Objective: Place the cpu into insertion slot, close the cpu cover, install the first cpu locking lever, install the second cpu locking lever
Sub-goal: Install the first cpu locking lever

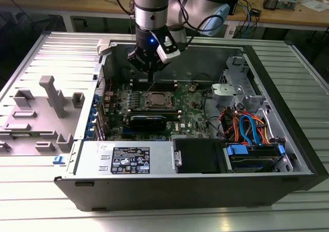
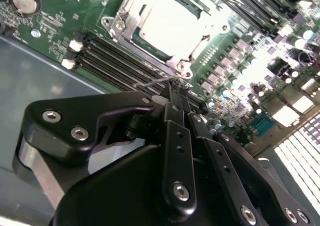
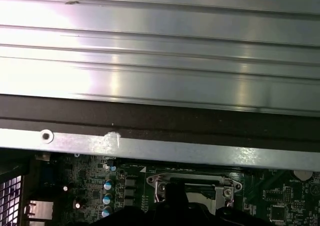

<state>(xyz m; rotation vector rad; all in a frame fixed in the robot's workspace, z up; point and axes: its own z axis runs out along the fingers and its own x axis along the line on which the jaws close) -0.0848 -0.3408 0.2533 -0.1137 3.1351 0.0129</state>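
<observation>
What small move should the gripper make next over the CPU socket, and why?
Probably a slight press down on the thin wire lever. In the second wrist view the shut gripper sits right at that lever's end, by a corner of the insertion slot. The cpu already lies under the cpu cover, and the lever's end juts out free.

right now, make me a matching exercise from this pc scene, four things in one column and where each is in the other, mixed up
1 cpu
2 gripper
3 grey fixture
4 blue cables

a on the table, exterior view's left
b inside the cover frame
c in the case, exterior view's right
d over the board, by the cover

Pairs: 1-b, 2-d, 3-a, 4-c
</observation>
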